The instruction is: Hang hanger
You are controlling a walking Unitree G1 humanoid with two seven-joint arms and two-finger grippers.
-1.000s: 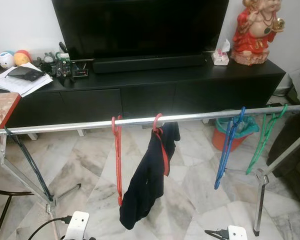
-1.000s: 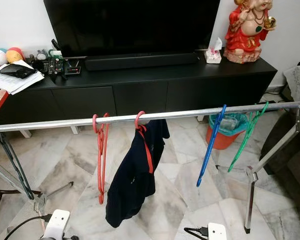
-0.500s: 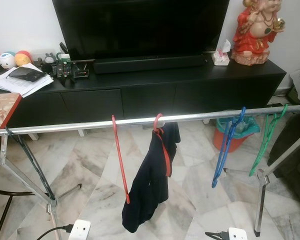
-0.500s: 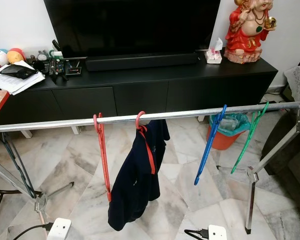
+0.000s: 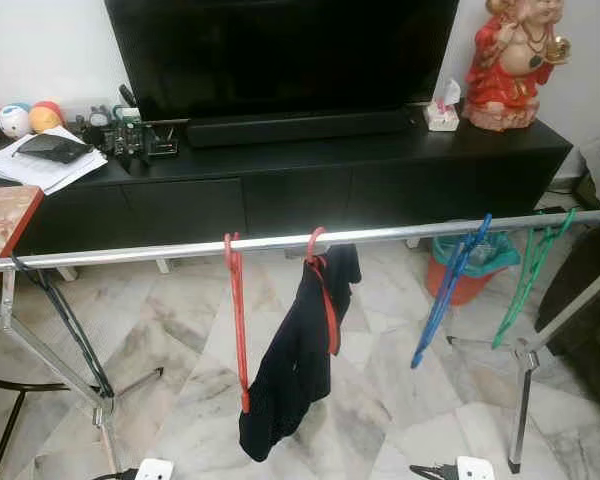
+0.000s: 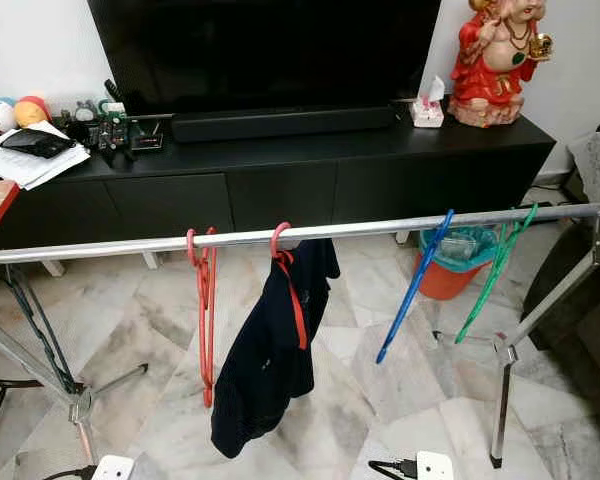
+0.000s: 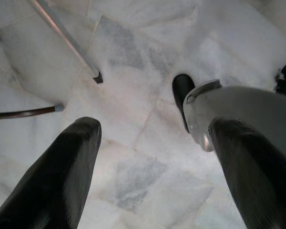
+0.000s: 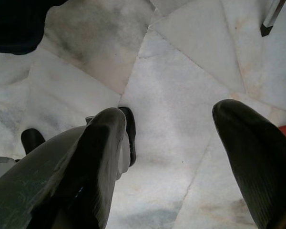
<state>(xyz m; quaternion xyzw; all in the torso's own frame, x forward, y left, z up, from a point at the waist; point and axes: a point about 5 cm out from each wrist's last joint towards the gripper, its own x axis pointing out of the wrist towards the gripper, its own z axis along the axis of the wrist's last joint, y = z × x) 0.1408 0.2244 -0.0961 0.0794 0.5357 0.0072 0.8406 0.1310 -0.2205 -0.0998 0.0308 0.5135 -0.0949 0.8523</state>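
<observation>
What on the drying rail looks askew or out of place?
The dark garment sits lopsided on its red hanger, bunched to one side and trailing low. The blue hanger hangs tilted on the rail. The empty red hanger and the green hanger look normal.

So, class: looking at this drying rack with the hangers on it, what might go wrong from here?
1. The dark garment hangs lopsided on its red hanger and might slide off.
2. The blue hanger sits tilted on the rail; a knock could unhook it.
3. Both grippers, left and right, hang open near the floor, so neither could catch a fall.
</observation>
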